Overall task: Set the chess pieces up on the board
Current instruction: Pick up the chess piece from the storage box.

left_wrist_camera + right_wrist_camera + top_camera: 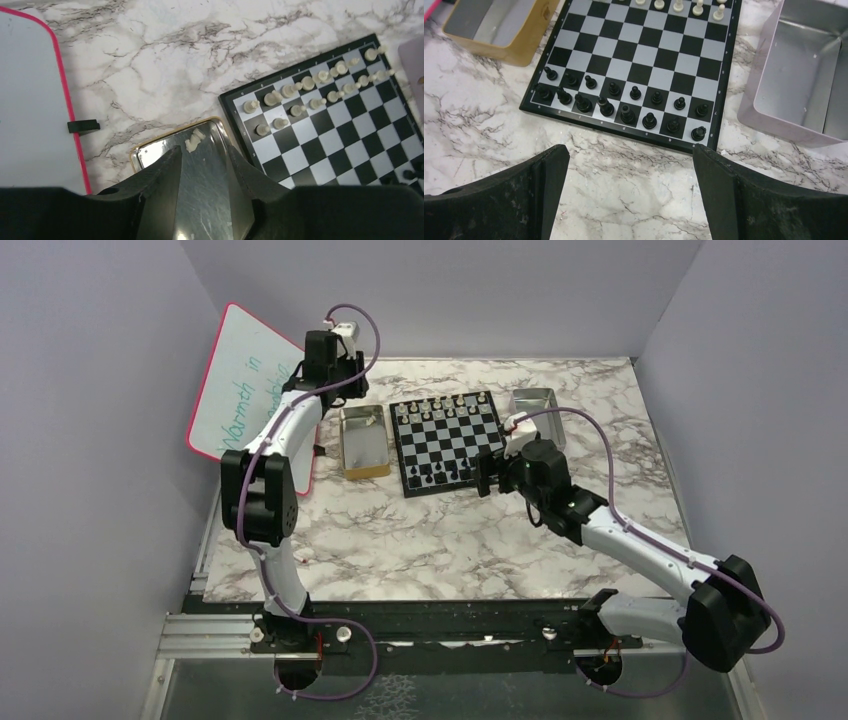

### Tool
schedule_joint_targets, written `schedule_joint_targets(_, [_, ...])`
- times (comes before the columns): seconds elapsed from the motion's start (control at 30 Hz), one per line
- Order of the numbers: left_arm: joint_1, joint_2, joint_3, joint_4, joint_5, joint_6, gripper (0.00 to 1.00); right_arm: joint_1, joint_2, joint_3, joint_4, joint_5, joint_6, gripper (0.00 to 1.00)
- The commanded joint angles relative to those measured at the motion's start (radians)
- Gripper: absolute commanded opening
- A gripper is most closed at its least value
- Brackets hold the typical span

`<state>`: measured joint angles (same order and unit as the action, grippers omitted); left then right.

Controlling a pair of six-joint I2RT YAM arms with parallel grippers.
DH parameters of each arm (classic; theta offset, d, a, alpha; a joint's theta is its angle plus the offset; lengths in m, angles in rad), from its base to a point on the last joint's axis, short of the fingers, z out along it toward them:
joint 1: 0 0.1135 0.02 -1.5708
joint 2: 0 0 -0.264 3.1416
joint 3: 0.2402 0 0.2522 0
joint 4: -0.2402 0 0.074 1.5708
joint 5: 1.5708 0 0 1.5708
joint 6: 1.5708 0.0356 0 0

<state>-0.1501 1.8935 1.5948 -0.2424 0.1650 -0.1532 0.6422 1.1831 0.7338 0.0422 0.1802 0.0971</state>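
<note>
**Board** (447,443): black-and-pale checks with a thin black rim, lying flat on the marbled table (400,540) between the two trays.

**Black pieces** (627,114): upright in two rows along the board's near edge.

**Pale pieces** (307,82): upright in two rows along the board's far edge.

**Loose pale piece** (195,139): lying on its side in the gold-rimmed tray (150,154), off the board.

**Gold-rimmed tray**: just beside the board's left edge.

**Silver tray** (796,75): just beside the board's right edge, toward its far corner.

**Left gripper** (204,150): left of the board, over the gold-rimmed tray. Its jaws are partly apart and grip nothing. The loose pale piece lies just beyond the fingertips, in line with the gap between them.

**Right gripper** (631,150): above the table just off the board's near edge, facing the black rows. Its jaws are spread wide with nothing in them.

**Whiteboard** (240,390): pink-edged with green writing, propped well left of the board, beyond the gold-rimmed tray.
</note>
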Motion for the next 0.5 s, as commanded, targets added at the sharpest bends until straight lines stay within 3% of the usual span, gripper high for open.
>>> schedule_joint_targets(0.0, [0.004, 0.07, 0.035, -0.126, 0.134, 0.355, 0.39, 0.006, -0.065, 0.009, 0.018, -0.004, 0.006, 1.0])
schedule_joint_targets(0.1, [0.007, 0.104, 0.043, -0.121, 0.11, 0.426, 0.41, 0.005, -0.096, -0.008, 0.027, 0.002, 0.004, 1.0])
schedule_joint_targets(0.27, [0.009, 0.161, 0.038, -0.115, 0.231, 0.515, 0.45, 0.005, -0.131, -0.035, 0.045, 0.025, 0.002, 1.0])
schedule_joint_targets(0.47, [0.019, 0.213, 0.022, -0.072, 0.28, 0.535, 0.44, 0.005, -0.151, -0.041, 0.057, 0.015, -0.003, 1.0])
